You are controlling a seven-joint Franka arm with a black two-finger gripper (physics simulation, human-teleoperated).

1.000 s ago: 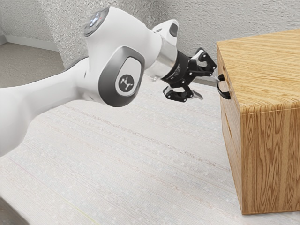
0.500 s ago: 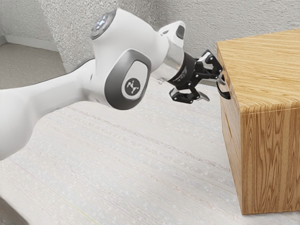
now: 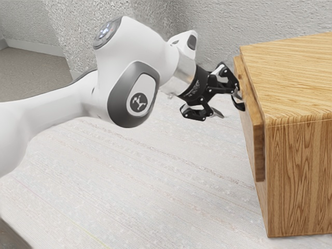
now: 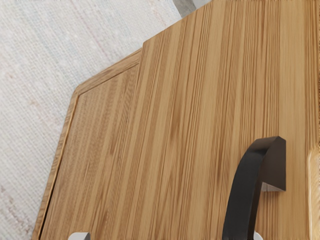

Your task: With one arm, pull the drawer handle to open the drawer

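Note:
A wooden cabinet [image 3: 295,104] stands at the exterior view's right. Its upper drawer front [image 3: 251,129] juts a little out of the cabinet body toward the arm. A black curved handle [image 3: 241,104] sits near the top of that front. My black gripper [image 3: 226,102] is right at the handle, open, with its upper finger [image 3: 236,91] hooked at the handle and its lower finger hanging free. In the wrist view the handle [image 4: 247,195] arches over the raised drawer front [image 4: 190,125], and a lower panel [image 4: 95,165] lies recessed beside it.
The cabinet rests on a pale textured floor [image 3: 129,181] that stretches wide under the arm. A rough grey wall [image 3: 249,21] runs behind. My white arm [image 3: 129,78] reaches in from the exterior view's left.
My hand first went right to the handle, then drew back left. The drawer front came out a little with it, so it now juts from the cabinet body.

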